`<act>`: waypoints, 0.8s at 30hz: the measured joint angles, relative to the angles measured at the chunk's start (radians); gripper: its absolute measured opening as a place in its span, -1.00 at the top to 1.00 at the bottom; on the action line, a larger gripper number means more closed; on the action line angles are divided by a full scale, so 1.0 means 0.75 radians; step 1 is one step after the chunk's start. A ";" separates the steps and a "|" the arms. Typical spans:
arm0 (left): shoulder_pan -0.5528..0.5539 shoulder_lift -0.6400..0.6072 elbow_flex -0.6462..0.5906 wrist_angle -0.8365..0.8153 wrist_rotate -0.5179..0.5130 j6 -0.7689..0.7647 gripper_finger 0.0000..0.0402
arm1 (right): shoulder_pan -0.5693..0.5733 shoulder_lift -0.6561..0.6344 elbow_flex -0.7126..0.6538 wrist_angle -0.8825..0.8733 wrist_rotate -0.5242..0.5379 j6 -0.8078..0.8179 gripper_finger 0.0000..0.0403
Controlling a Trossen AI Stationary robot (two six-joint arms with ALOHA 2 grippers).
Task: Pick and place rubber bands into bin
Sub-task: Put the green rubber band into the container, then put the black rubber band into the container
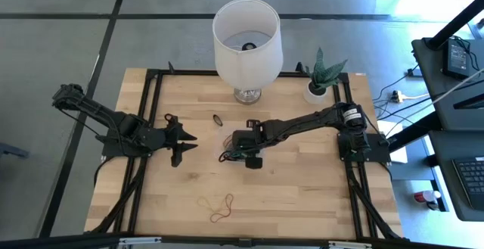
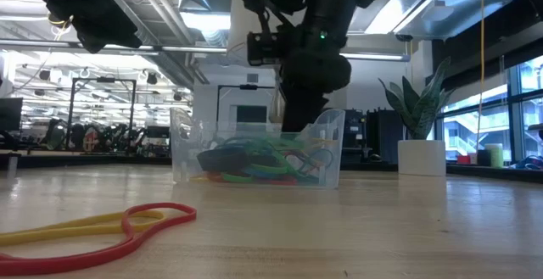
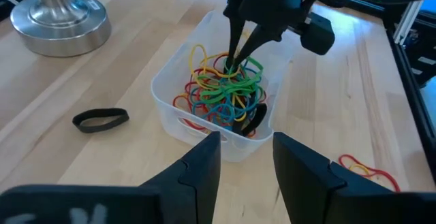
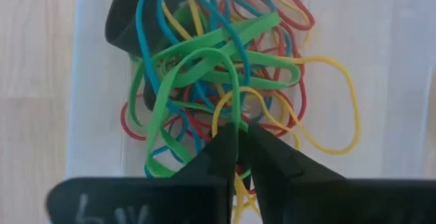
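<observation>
**Right gripper pinches a green band over the tub**

The small clear plastic tub [image 3: 167, 91] sits near the middle of the wooden table [image 1: 302, 188]. It holds a tangled pile of thin rubber bands [image 4: 225, 81] in green, blue, red, yellow and black. The right gripper [image 4: 243, 134] reaches down into it, fingers pinched on a green rubber band [image 4: 204, 57]. The left gripper [image 1: 184, 144] waits beside the tub with its fingers apart. A red and a yellow band [image 2: 102, 228] lie near the table's front edge.
</observation>
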 joint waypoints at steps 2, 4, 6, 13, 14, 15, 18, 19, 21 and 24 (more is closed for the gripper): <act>0.000 0.000 0.000 0.000 0.001 -0.002 0.36 | 0.000 0.000 0.000 0.003 0.000 0.000 0.75; 0.000 0.000 0.000 0.000 0.001 -0.011 0.36 | 0.000 0.000 0.000 0.003 0.000 0.000 0.67; 0.000 0.000 0.000 0.000 0.002 -0.011 0.36 | 0.000 -0.004 0.000 -0.008 0.000 0.000 0.59; 0.000 0.000 0.000 0.000 0.003 -0.050 0.36 | -0.001 -0.047 0.001 -0.016 0.001 -0.001 0.28; 0.000 0.000 0.000 0.000 0.003 -0.050 0.36 | -0.001 -0.061 0.001 -0.016 0.000 -0.010 0.24; 0.000 0.000 0.000 0.000 0.001 -0.050 0.36 | -0.001 -0.072 0.001 -0.023 0.000 -0.030 0.20; 0.004 0.005 0.000 -0.001 -0.021 -0.049 0.36 | -0.001 -0.126 0.001 -0.022 -0.014 -0.061 0.10; 0.009 0.006 0.000 0.000 -0.037 -0.050 0.36 | -0.002 -0.151 0.001 -0.016 -0.045 -0.070 0.09; 0.028 0.015 0.000 0.000 -0.088 -0.077 0.36 | -0.010 -0.198 0.002 0.000 -0.122 -0.078 0.08; 0.071 0.026 0.000 0.001 -0.135 -0.116 0.36 | -0.026 -0.250 0.002 0.018 -0.164 -0.025 0.11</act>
